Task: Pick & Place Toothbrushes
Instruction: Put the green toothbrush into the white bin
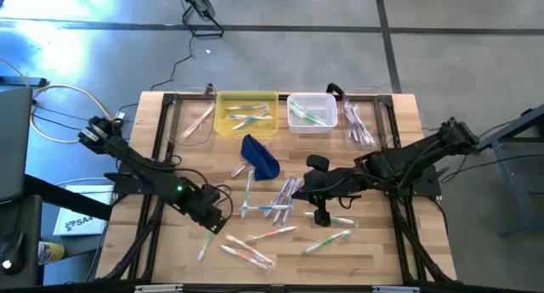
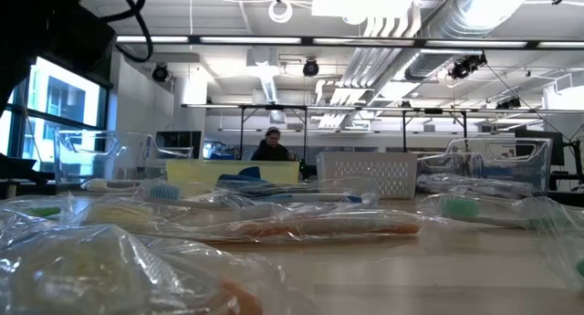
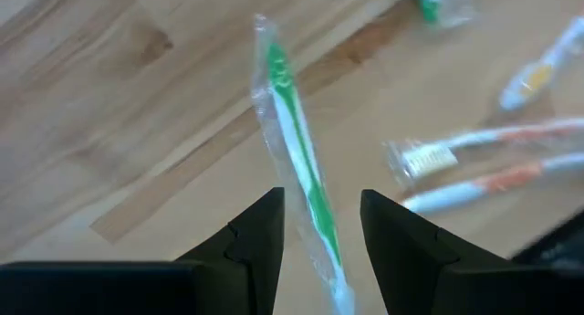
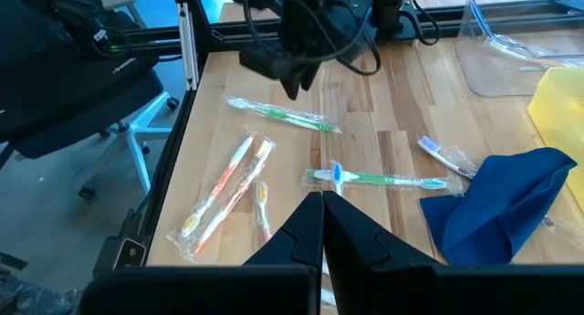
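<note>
Left gripper (image 3: 319, 225) parted above wrapped green toothbrush (image 3: 297, 151) — right gripper (image 4: 322, 225) clenched, empty.

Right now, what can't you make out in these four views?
- Left tool: open above the wrapped green-and-white toothbrush; the brush's lower end is cut off by the left wrist view's edge.
- Right tool: shut; nothing shows between its tips.
- Clear plastic bin, high view: contents too small to count.
- Low view: blurred wrappers up close, both tools' tips out of frame.
- White perforated basket, high view: brush colours too small to separate.
</note>
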Motion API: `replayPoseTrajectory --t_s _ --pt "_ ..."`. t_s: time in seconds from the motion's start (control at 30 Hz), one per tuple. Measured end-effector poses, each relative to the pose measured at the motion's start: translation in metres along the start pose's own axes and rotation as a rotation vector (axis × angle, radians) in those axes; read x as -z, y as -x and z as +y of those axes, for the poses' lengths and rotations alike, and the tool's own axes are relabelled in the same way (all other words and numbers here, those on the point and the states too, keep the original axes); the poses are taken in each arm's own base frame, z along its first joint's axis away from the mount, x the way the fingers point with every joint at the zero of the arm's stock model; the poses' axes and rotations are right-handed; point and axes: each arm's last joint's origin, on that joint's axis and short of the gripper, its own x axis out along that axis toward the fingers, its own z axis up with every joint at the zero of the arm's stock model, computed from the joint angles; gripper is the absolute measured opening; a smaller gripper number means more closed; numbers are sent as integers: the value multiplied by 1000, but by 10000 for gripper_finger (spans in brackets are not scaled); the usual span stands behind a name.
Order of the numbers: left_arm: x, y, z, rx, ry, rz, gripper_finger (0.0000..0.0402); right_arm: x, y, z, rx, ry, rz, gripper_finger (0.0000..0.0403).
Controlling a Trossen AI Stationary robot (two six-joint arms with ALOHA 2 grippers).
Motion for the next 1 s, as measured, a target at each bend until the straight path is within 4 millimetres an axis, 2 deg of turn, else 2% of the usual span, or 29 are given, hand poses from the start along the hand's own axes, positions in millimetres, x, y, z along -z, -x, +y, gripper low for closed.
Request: replayPoseTrajectory --t_s 0.27,0.43,0.73,1.0 --pt "2 -30 -3 -106 45 85 143 0 0 0 0 -1 0 2" --pt "3 -40 -6 -115 46 113 143 0 0 0 -3 -1 1 2" --pt "3 -42 -12 -60 40 111 143 2 0 -1 3 4 21 2" --pt "2 -46 -10 -92 44 84 143 2 0 -1 3 4 22 2"
